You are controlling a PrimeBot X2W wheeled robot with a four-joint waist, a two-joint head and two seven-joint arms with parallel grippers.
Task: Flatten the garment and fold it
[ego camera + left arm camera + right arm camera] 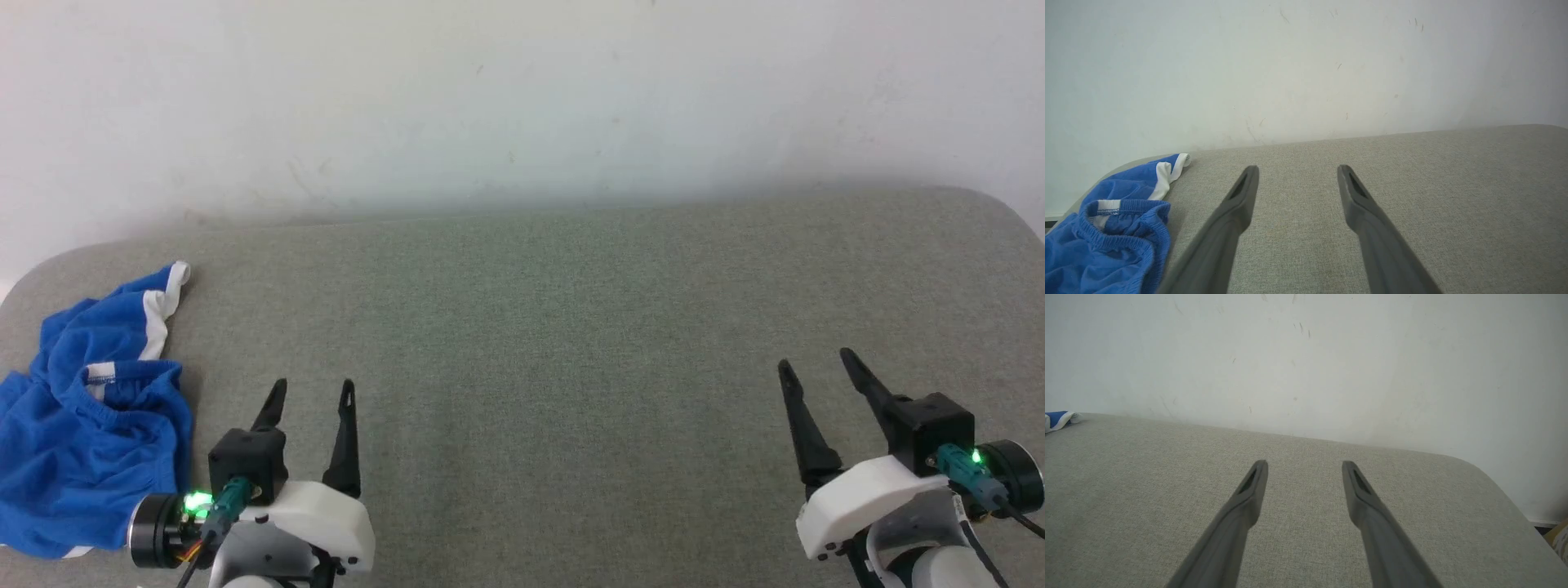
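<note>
Garment point(90, 441) crumpled at tabletop point(522, 327) left edge, waistband point(122, 400) seemingly on top; left pincer point(314, 384) released beside it, staged for grab; right pincer point(815, 358) released, well apart

The grey upholstered surface point(531, 327) offers open, flat fabric from just right of the crumpled blue shorts point(90, 425) across to its rounded right end. There is free passage between the left gripper point(314, 384) and the right gripper point(815, 359), which stand well apart. The shorts, heaped at the left end just beside the left gripper, are the one obstruction on the fabric. The white wall point(522, 98) bounds the far edge and blocks reach beyond it.
</note>
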